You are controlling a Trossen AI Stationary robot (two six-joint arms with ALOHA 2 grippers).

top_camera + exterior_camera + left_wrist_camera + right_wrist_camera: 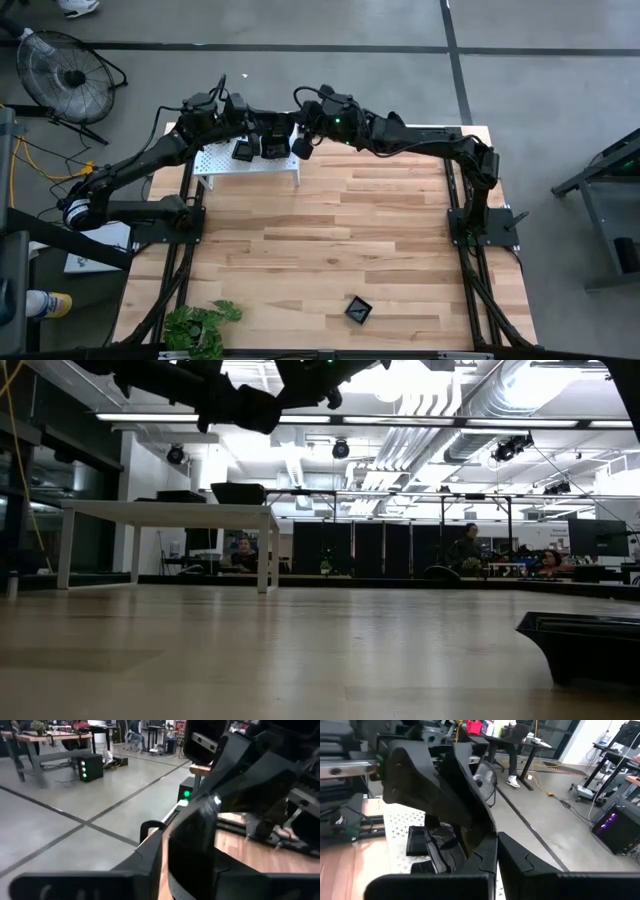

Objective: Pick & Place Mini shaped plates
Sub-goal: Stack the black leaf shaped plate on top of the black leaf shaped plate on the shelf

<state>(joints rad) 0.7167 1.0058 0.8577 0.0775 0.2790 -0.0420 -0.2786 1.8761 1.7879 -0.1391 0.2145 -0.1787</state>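
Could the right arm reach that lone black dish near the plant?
Probably yes. The lone black dish lies on bare table with nothing around it, but the right pincer is across the table at the white shelf, seemingly gripping another dish.

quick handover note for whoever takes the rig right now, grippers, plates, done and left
Left gripper: over the white perforated metal shelf at the table's far edge.
Right gripper: beside it at the shelf's right end, jaws shut; whether a plate is held cannot be told.
Plates: at least two glossy black mini plates on the shelf; one square black plate alone on the wooden table near the front edge.
Done: likely that one plate placed.
Left: the shelf plates.
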